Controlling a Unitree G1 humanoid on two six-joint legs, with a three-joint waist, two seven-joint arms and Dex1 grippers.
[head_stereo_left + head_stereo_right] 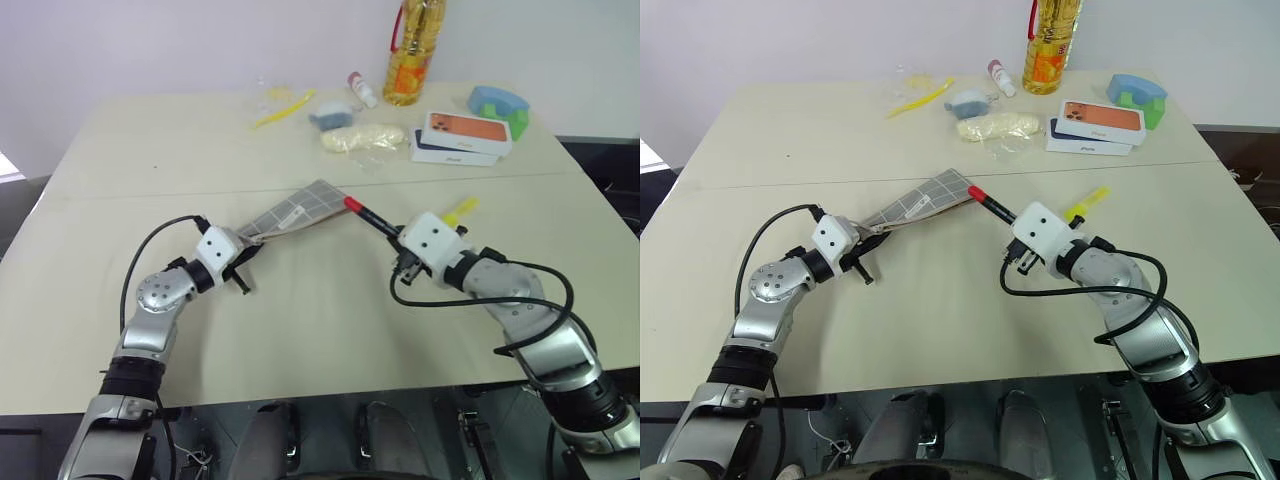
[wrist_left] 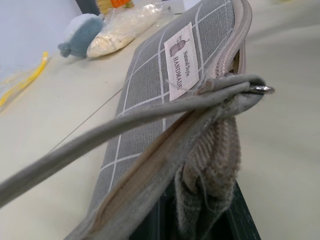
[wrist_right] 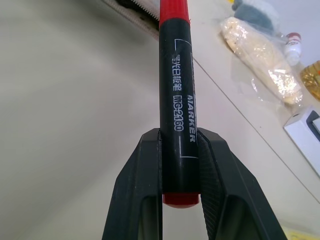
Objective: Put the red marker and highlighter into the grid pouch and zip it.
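The grid pouch [image 1: 300,209], grey with white lines and a small white label [image 2: 181,61], hangs lifted off the table at its near end. My left gripper [image 1: 243,252] is shut on that near end by the zipper [image 2: 235,45]. My right gripper [image 1: 398,240] is shut on the red marker [image 1: 368,216]. The black barrel [image 3: 176,90] sits between the fingers and the red cap points at the pouch's far end. The yellow highlighter [image 1: 462,211] lies on the table just behind my right gripper.
At the back of the table stand a yellow oil bottle [image 1: 412,50], a small red-capped bottle [image 1: 361,89], a blue-green block [image 1: 499,105], stacked phone boxes [image 1: 462,137], a pale plastic bag [image 1: 362,138], a blue-grey lump [image 1: 330,117] and a thin yellow stick [image 1: 285,107].
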